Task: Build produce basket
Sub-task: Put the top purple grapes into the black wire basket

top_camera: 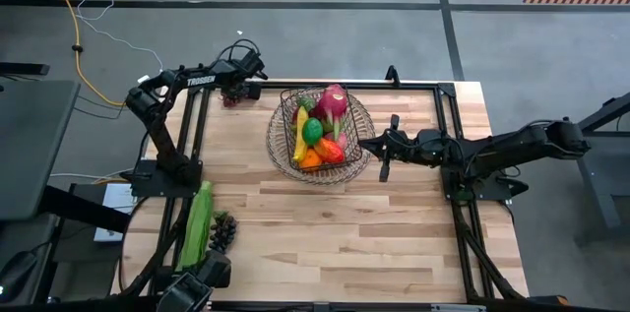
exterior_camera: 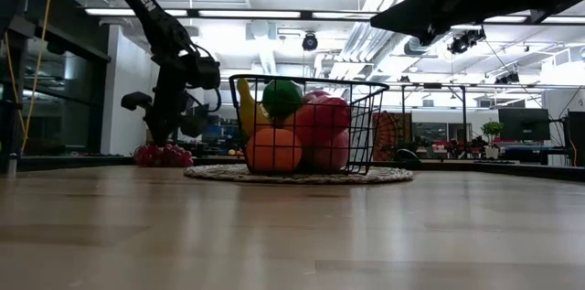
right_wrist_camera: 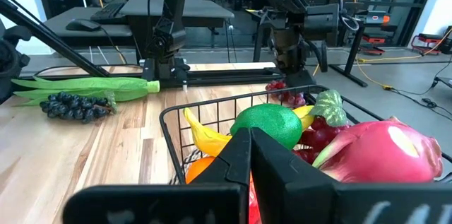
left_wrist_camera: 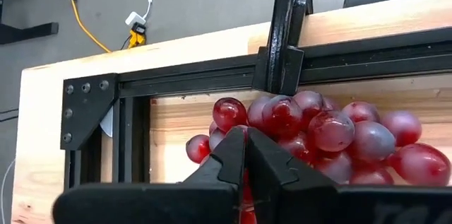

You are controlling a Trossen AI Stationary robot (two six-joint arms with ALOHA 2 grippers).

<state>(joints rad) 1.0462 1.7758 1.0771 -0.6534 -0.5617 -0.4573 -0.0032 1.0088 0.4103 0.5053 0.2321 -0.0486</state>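
Tabletop (top_camera: 335,233) carries the basket (top_camera: 285,145), centre, mostly filled; corn and dark grapes (top_camera: 222,231) remain outside. Left tool (left_wrist_camera: 244,155) pinches red grapes (left_wrist_camera: 332,136) at the far corner. Right tool (top_camera: 386,145) waits closed beside the basket.

Round woven tray (top_camera: 362,169) on wooden table (top_camera: 345,223); yellow cable (top_camera: 71,17) on floor.

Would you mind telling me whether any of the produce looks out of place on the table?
Yes: the red grapes lie at the table's far left corner, with the left claw shut on them. The corn and dark grapes lie near the front left edge, outside the basket.
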